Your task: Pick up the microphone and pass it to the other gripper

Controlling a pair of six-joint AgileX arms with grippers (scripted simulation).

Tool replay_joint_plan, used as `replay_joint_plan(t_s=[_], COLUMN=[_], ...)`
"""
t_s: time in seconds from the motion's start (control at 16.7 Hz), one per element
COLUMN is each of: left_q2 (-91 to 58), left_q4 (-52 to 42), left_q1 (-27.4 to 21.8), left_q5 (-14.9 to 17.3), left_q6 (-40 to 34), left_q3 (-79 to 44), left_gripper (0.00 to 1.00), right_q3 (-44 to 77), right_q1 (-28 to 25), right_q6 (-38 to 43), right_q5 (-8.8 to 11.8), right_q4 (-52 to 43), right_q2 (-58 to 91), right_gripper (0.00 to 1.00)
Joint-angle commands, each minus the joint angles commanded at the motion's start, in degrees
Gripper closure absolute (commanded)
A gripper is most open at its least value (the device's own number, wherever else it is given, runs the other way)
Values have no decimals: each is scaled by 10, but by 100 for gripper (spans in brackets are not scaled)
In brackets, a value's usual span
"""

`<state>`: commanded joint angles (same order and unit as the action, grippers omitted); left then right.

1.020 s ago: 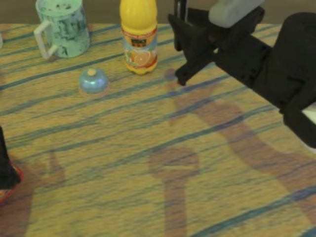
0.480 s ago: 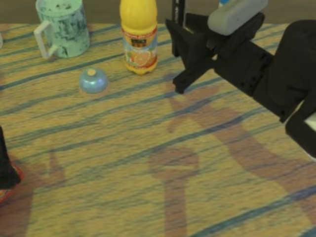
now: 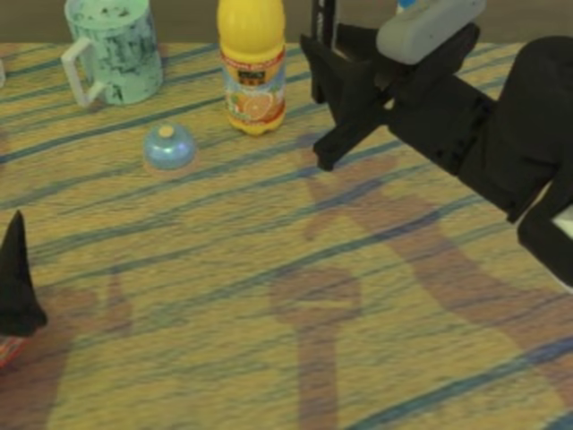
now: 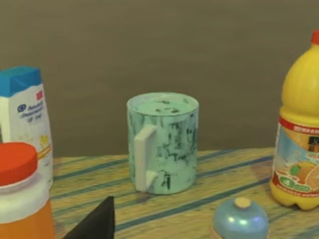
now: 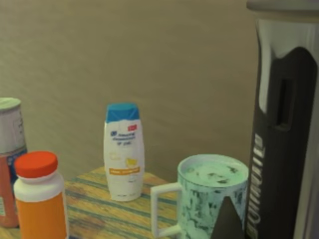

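- Microphone [image 5: 279, 124] stood upright near the desk's [image 3: 269, 358] far edge, pinched in the right claw [image 3: 333, 98].
- Just beside it: one juice bottle [image 3: 252, 63].
- Farther along: one mug [image 3: 115, 47], one bell [image 3: 169, 146].
- Left claw [image 3: 18, 278] sat at the left edge; grip could not be told.

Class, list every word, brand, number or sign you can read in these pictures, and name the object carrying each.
None reads clearly.
Orange juice bottle: label print blurred.
White shampoo bottle: blue and orange label, lettering too small.
Black microphone handle: vertical white lettering, unreadable.
Green mug: no text.
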<state>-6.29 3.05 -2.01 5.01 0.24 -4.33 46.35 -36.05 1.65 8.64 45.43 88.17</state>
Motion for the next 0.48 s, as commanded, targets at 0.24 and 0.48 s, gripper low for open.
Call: replay_joint_plan(t_s=[0.24, 0.48], left_q2=[-155, -355], left_q4=[67, 152], left_q1=[-36, -79], left_q5=[97, 210], left_q6=[1, 1], left_q3=[-93, -208], left_gripper=[0, 0], right_q3=[0, 0], right_q1=[0, 0], right_q6=[0, 0], right_q5=[0, 0], right_q4=[0, 0], right_q2=[0, 0], right_gripper=[100, 100])
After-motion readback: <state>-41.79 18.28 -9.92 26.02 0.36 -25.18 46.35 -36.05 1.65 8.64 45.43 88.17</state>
